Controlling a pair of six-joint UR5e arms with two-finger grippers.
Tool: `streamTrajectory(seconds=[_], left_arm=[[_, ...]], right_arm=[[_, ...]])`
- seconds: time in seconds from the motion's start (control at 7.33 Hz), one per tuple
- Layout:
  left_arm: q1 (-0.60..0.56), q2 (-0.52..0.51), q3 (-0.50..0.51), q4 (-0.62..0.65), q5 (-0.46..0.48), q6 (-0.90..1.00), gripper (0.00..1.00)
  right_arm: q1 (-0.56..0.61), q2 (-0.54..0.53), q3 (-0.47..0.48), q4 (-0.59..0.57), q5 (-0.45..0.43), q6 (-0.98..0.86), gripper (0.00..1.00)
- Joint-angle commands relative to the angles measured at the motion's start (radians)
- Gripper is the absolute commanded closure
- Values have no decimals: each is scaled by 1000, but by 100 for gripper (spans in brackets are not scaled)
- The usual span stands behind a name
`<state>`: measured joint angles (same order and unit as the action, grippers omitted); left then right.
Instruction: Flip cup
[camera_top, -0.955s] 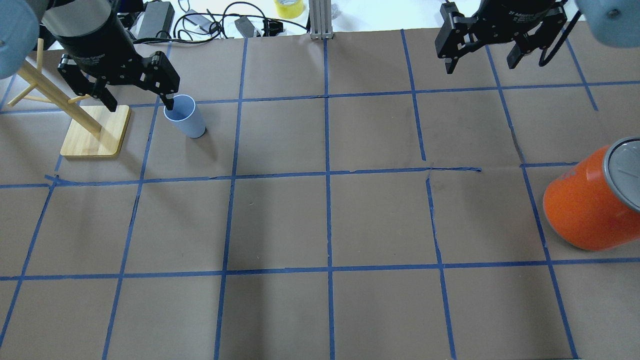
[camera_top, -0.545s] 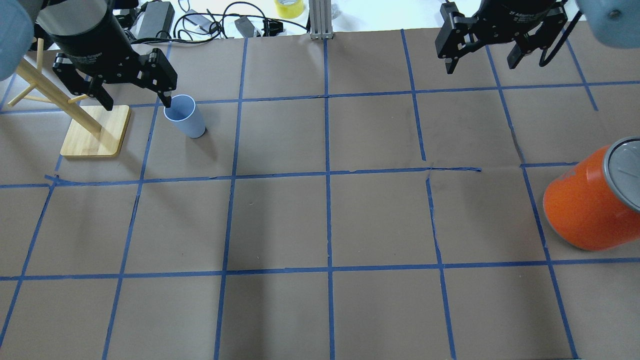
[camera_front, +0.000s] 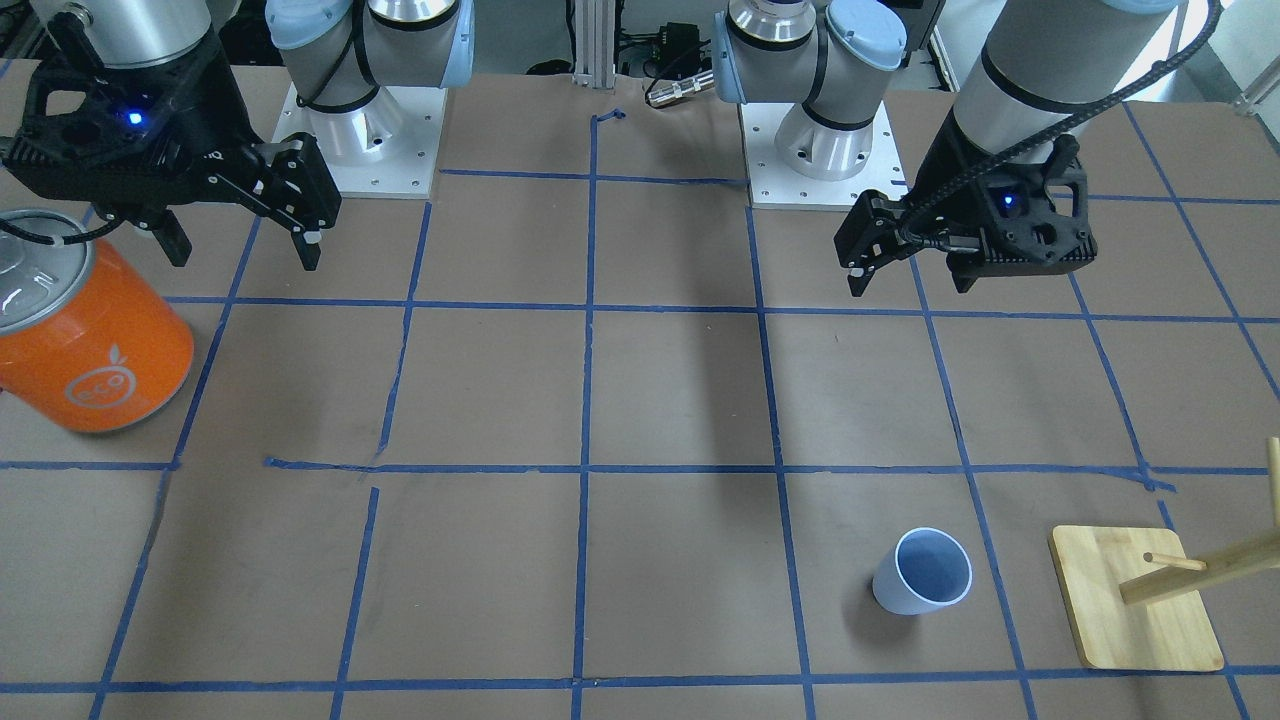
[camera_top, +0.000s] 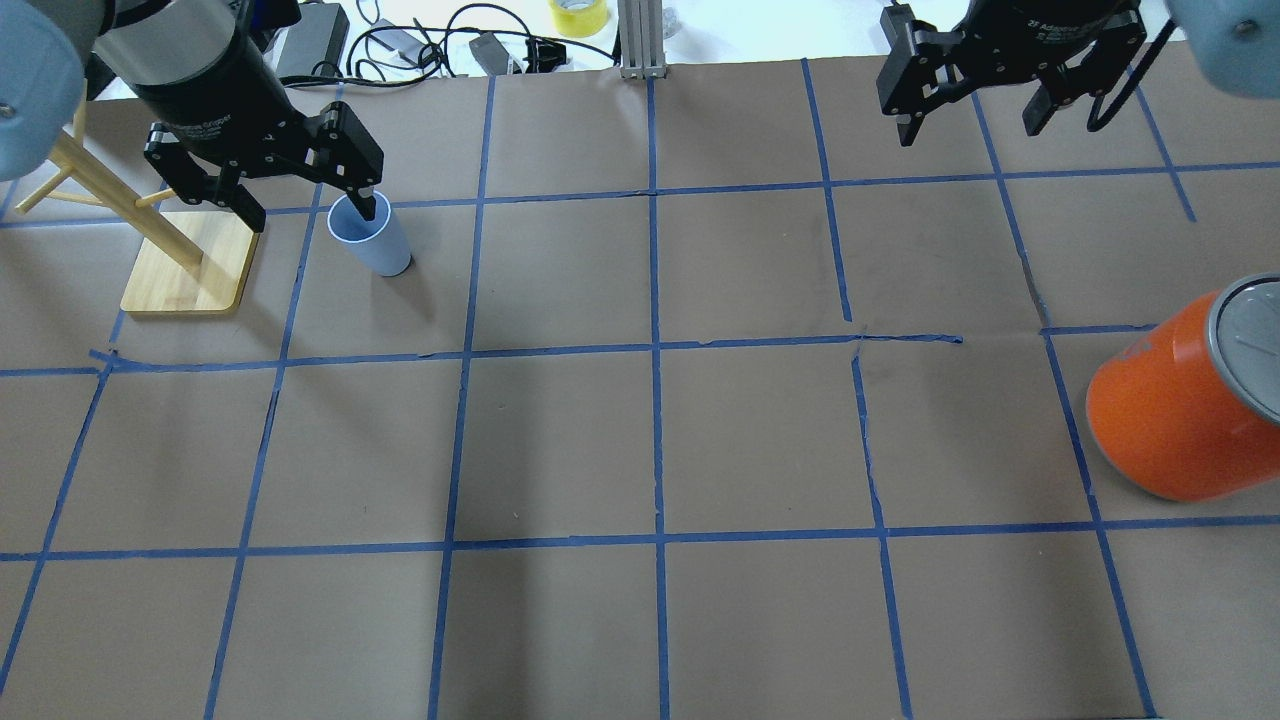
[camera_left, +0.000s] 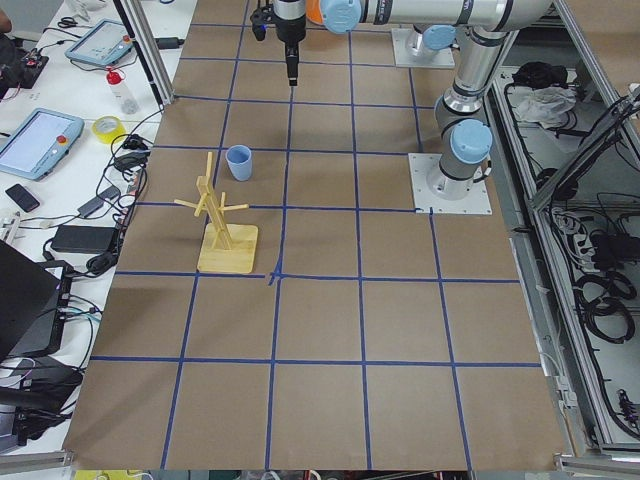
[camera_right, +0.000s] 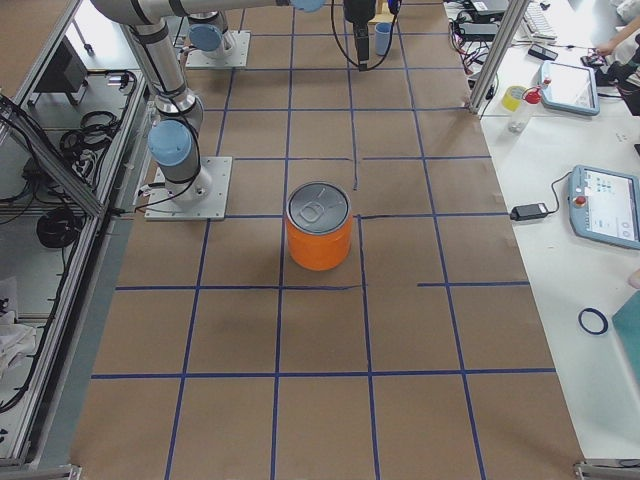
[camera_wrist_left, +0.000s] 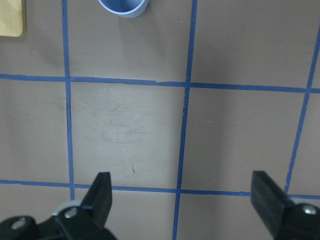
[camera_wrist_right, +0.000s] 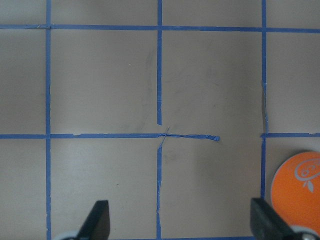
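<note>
The small pale blue cup (camera_top: 372, 243) stands upright, mouth up, on the brown paper at the far left; it also shows in the front view (camera_front: 922, 572) and at the top edge of the left wrist view (camera_wrist_left: 122, 6). My left gripper (camera_top: 308, 210) is open and empty. It hangs high above the table, apart from the cup, as the front view (camera_front: 910, 283) and its wrist view (camera_wrist_left: 182, 187) show. My right gripper (camera_top: 967, 130) is open and empty, raised at the far right, seen also in the front view (camera_front: 245, 255).
A big orange can (camera_top: 1170, 420) with a silver lid stands at the right edge, near the right gripper in the front view (camera_front: 90, 340). A wooden peg rack (camera_top: 190, 265) on a square base stands just left of the cup. Cables and tape lie beyond the table's far edge.
My left gripper has shifted a little to the right in the overhead view, its right finger now over the cup's rim. The cup, the can and the right arm have not visibly moved.
</note>
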<state>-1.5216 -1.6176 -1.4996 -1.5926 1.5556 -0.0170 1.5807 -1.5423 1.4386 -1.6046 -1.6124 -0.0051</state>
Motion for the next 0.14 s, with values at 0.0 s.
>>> streamTrajectory(seconds=[0.0], left_arm=[[0, 4, -2, 0, -3, 0, 0]], right_arm=[[1, -1, 0, 0, -1, 1, 0]])
